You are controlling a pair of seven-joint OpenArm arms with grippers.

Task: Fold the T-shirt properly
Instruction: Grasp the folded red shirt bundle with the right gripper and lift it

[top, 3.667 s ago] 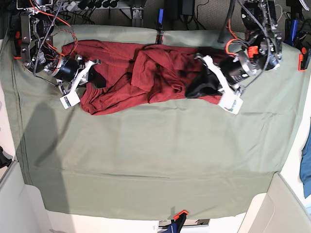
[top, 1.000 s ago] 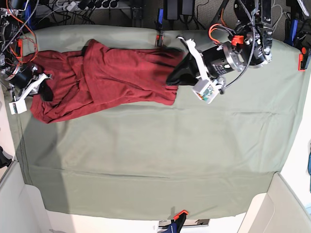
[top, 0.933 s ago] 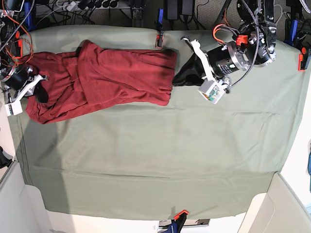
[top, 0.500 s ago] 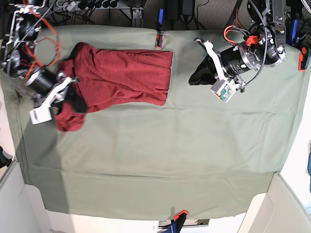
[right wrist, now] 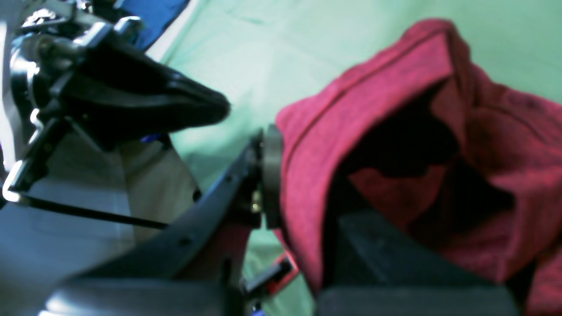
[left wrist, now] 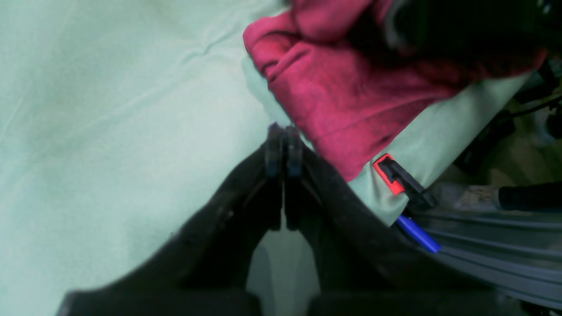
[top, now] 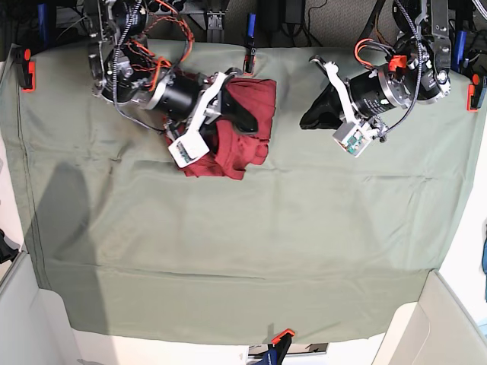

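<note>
The dark red T-shirt (top: 237,137) lies bunched in a folded-over heap near the back middle of the sage-green table cloth (top: 251,243). My right gripper (top: 245,115) is shut on a fold of the T-shirt; in the right wrist view the T-shirt (right wrist: 373,109) drapes over the gripper (right wrist: 298,188) and hides one finger. My left gripper (top: 307,120) is shut and empty, a little to the right of the shirt. In the left wrist view its fingertips (left wrist: 281,149) are pressed together just beside the T-shirt's edge (left wrist: 347,105).
Orange clamps pin the cloth at the back middle (top: 249,65), front middle (top: 283,335) and back corners (top: 28,67). One clamp (left wrist: 388,173) sits close to the left gripper. A blue cloth (top: 484,258) hangs at the right edge. White panels flank the front corners.
My right gripper carried the shirt's left end rightward over the rest, so the spread shirt is now a compact heap at back centre. My left gripper has let go and drawn slightly right.
</note>
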